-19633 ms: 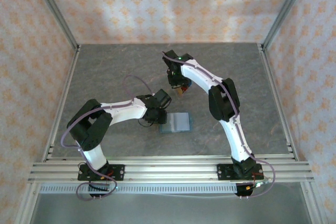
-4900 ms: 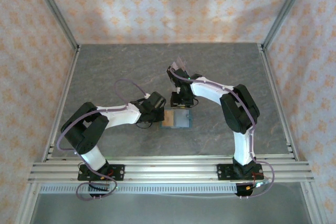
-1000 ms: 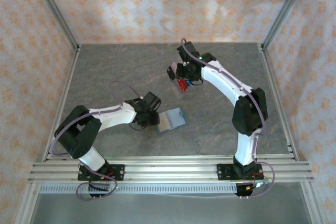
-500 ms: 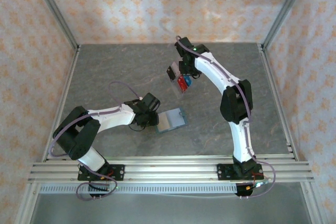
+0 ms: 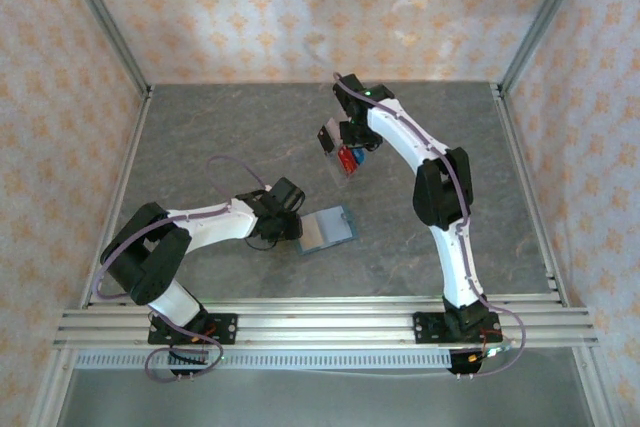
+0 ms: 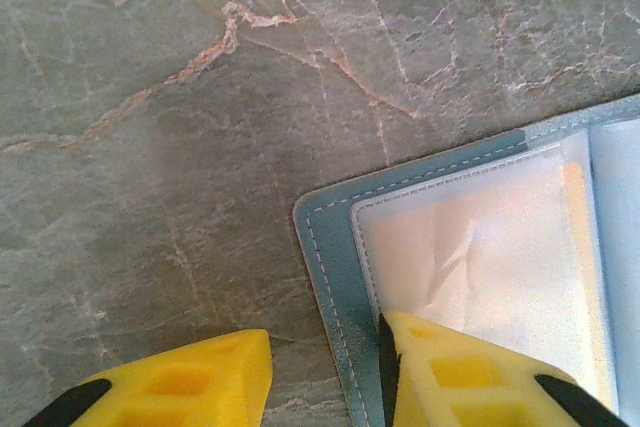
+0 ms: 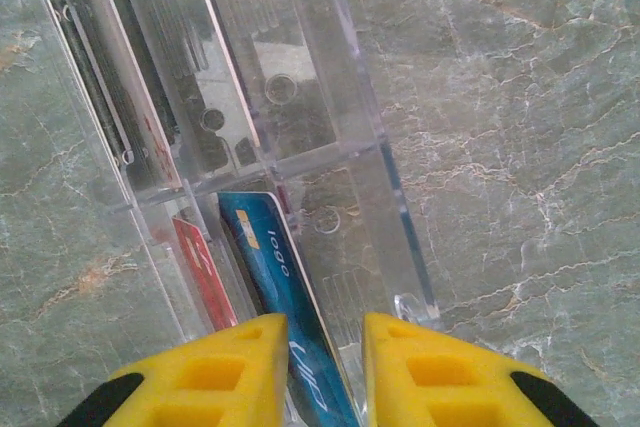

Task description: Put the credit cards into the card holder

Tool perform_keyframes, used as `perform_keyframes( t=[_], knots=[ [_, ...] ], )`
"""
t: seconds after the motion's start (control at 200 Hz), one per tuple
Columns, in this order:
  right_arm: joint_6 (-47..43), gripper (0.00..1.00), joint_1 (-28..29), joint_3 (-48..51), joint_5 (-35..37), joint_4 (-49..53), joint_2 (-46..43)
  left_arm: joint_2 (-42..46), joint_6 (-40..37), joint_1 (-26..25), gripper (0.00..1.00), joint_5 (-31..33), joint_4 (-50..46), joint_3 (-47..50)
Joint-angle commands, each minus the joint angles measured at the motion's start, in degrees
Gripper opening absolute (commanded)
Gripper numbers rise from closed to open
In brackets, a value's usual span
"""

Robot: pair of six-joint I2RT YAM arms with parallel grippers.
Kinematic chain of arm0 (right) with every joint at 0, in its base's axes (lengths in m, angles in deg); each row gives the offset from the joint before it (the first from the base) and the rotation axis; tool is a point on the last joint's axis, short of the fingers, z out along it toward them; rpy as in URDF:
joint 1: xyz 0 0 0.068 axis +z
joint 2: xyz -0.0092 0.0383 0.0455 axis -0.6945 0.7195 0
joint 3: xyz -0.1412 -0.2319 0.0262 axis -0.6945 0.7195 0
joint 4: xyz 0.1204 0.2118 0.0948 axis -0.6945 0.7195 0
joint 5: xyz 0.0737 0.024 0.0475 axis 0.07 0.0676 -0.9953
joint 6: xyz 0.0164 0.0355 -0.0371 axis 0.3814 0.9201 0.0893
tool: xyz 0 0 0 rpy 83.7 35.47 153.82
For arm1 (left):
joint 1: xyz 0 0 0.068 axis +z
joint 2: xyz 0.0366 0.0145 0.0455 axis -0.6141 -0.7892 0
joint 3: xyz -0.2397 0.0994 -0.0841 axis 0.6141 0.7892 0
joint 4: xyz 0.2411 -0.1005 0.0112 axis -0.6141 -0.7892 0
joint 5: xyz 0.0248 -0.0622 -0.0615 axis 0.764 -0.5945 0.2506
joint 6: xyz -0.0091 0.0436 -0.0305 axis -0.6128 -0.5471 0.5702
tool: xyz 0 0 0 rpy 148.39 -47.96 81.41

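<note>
The table [image 5: 220,137] is a grey stone-pattern surface with pale and rust-coloured veins, and a clear plastic tray [image 7: 270,67] with ridged upright slots rests on it. Beyond the tray and to either side of it stand walls [image 5: 300,7] papered in an orange floral pattern, framed by aluminium posts [image 5: 100,17]. Nearer than the tray, ribbed aluminium rails [image 5: 320,325] run crosswise.

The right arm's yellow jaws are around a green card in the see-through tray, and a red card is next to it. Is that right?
Not quite. The card between the jaws is blue, not green. The right wrist view shows it standing in the see-through tray with the red card next to it.
</note>
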Motion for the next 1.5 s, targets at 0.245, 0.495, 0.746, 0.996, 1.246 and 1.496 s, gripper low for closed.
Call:
perform_keyframes(
  t=[0.245,0.495,0.746,0.996,1.246,1.496],
  knots=[
    [-1.0,0.16,0.1,-2.4,-2.7,2.0,0.4,-2.5,0.6,-0.1,0.35,1.3,0.5,2.8],
    [-2.2,0.07,0.0,-4.2,-2.7,3.6,0.1,-3.3,0.7,-0.1,0.35,1.1,1.2,3.0],
    [-3.4,0.00,0.0,-7.6,-1.1,5.9,-1.2,-3.9,0.7,-0.1,0.34,0.8,1.5,2.9],
    [-2.6,0.00,0.7,-6.5,2.2,5.2,-8.2,-3.7,0.5,-0.1,0.34,1.2,1.3,3.1],
    [-1.9,0.00,4.8,12.6,-2.0,-6.9,-22.7,-3.8,-0.2,-0.1,0.31,1.8,1.3,3.0],
    [7.4,0.00,6.2,49.1,-23.5,-39.8,-39.2,-4.7,-0.1,-0.2,0.29,1.8,1.5,3.0]
  ],
)
